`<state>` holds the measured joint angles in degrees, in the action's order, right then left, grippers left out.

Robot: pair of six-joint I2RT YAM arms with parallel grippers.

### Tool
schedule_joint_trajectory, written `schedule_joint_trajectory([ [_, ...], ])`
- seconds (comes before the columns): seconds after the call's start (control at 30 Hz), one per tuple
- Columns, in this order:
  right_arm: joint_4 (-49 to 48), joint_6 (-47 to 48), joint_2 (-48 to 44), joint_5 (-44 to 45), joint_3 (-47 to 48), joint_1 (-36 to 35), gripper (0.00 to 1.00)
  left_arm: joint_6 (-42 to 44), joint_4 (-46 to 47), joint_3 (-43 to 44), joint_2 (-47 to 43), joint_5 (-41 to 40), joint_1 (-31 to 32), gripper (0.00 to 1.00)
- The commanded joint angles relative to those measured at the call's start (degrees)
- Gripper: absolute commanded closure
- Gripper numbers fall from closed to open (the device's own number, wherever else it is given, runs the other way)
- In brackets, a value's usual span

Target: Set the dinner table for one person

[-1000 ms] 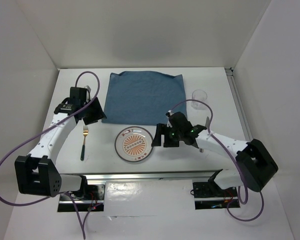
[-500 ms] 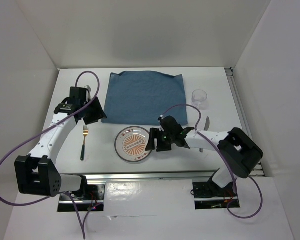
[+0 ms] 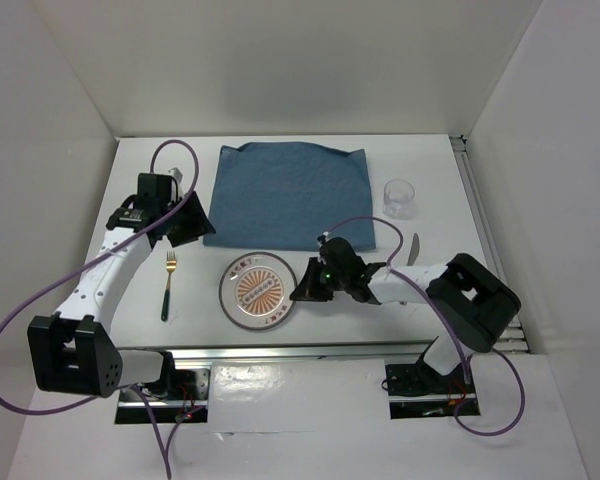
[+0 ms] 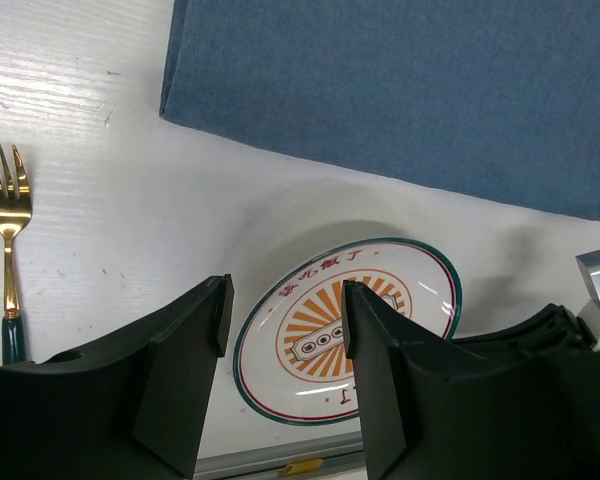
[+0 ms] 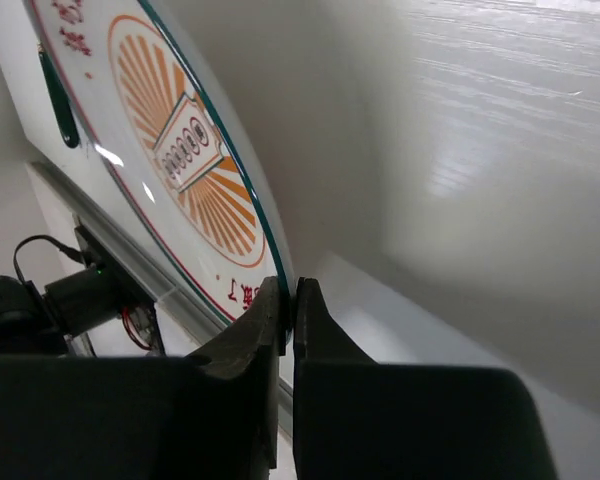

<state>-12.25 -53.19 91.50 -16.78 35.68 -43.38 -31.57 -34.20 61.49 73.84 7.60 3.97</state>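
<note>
Fingers of the right gripper are pinched together on the thin rim of the plate — one on each face of the edge — probably because a flat dish offers no other purchase for jaws too narrow to span it. The rest of the plate stretches away ahead of the fingertips, lying on the dinner table near its front edge (whether the gripped side is raised off the surface I cannot tell). Just beyond the gripper, on its far side, lies the blue cloth, the likely spot for the dish; a rim hold would suit dragging or lifting it there. The left gripper hangs above with its fingers apart and nothing between them, well clear of the work. A fork lies near it, across the plate from the right gripper, and a glass stands well apart behind the right arm.
</note>
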Motion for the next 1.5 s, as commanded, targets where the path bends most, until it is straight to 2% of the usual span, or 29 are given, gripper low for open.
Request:
schedule_joint_trajectory([
  [0.0, 4.68, 4.56, -3.42, 5.08, 1.84, -1.53, 1.00, 1.07, 1.32, 1.17, -2.04, -0.39, 0.25, 0.36],
  [0.23, 18.83, 11.08, -13.45, 8.25, 8.86, -1.01, 1.00, -0.16, 1.32, 1.17, -2.04, -2.32, 0.25, 0.36],
  [0.4, 22.80, 12.31, -13.99, 7.73, 15.02, 5.66, 1.00, -0.16, 0.27, 2.31, -2.56, -4.26, 0.25, 0.36],
  [0.67, 17.10, 13.73, -1.43, 1.22, 28.28, 19.01, 1.00, -0.16, -0.78, 3.46, -3.88, -5.31, 0.25, 0.36],
  [0.8, 14.89, 12.50, 6.04, -1.41, 35.30, 22.62, 1.00, -0.16, -2.00, 4.16, -3.27, -6.71, 0.25, 0.36],
  [0.97, 12.17, 8.12, 15.26, -3.52, 42.17, 25.18, 1.00, -0.16, -2.72, 5.48, -3.27, -7.60, 0.25, 0.36],
  [1.2, 7.34, 2.22, 22.04, -6.69, 43.95, 26.93, 1.00, -0.16, -2.72, 5.48, -3.27, -7.60, 0.25, 0.36],
  [1.33, 6.81, 2.21, 24.42, -7.22, 45.35, 26.94, 1.00, -0.16, -3.25, 5.48, -3.27, -7.60, 0.25, 0.36],
  [1.47, 11.01, 3.44, 27.14, -6.69, 49.13, 26.94, 1.00, -0.16, -3.25, 5.48, -3.27, -7.76, 0.25, 0.36],
])
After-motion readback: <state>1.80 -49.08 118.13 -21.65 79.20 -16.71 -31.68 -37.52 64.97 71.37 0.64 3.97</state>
